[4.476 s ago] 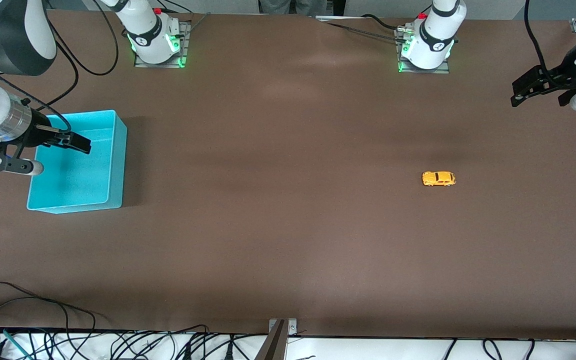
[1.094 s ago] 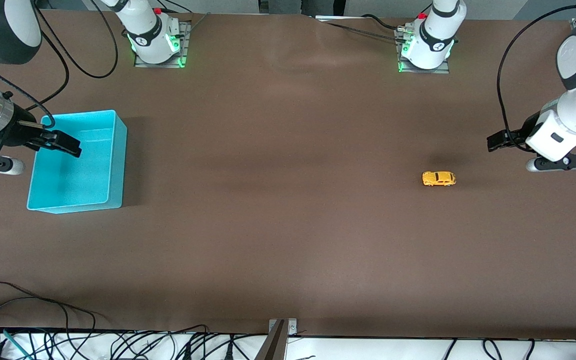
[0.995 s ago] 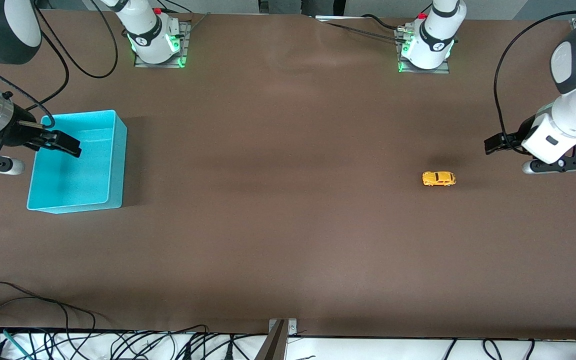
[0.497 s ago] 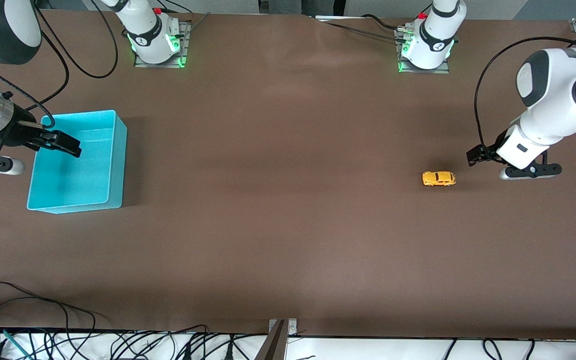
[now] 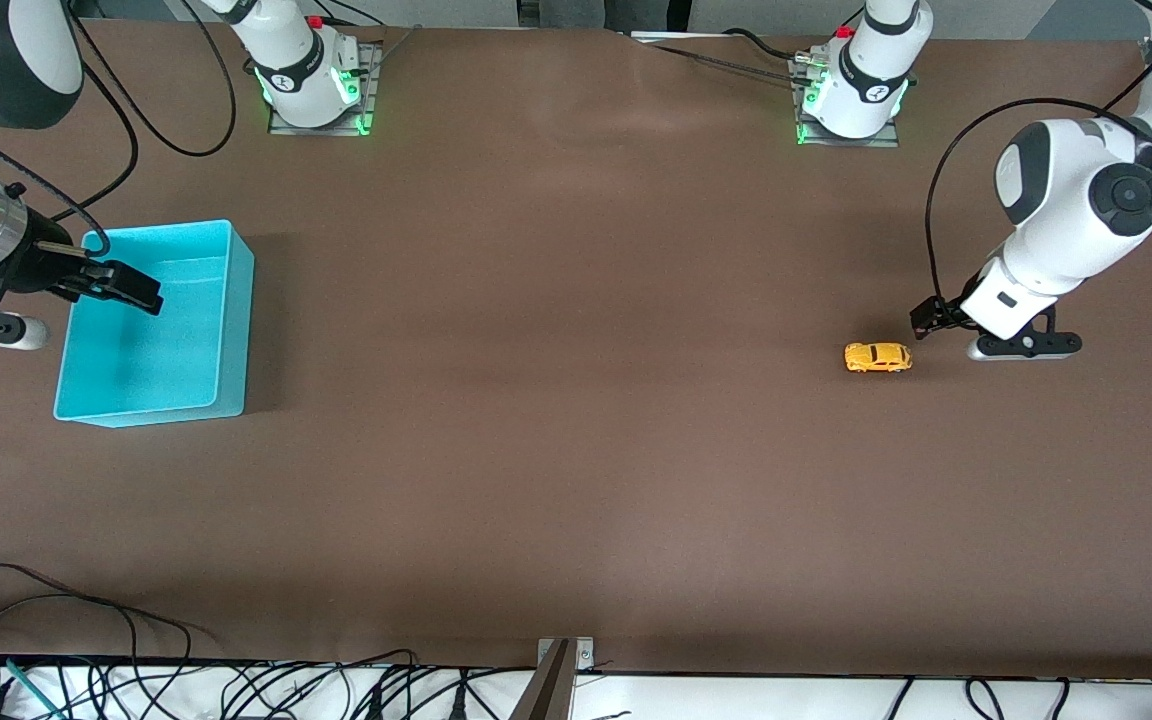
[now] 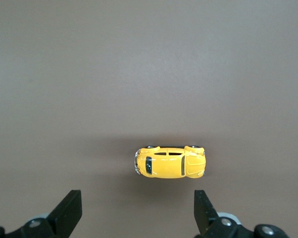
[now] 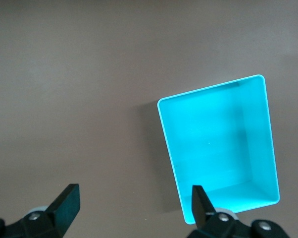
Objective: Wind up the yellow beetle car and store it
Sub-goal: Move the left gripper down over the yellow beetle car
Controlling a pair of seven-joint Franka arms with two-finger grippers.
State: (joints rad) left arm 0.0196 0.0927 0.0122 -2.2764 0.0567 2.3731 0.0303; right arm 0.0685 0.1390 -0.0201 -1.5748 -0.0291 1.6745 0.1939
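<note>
Brown matting covers the long surface, where the car sits on its wheels toward the left arm's end, untouched and well apart from the bin at the right arm's end. Seen from the left wrist, the car lies lengthwise just ahead of the gap between the two fingers, which do not reach it.

Coming down toward the car but still well above the surface, the left claw has its fingers spread wide and holds nothing. Over the bin's end nearest the table edge, the right claw waits, also wide and empty.

Judging by this layout, the job has barely begun: the car has not been gripped, wound or carried, and every step remains. The likely next move is to finish coming down and close on the car's body, which calls for care, since so small and rounded a toy could roll or slip from the fingers.

Open-topped and turquoise, the bin shows a bare floor in the right wrist view, with nothing stored inside.
</note>
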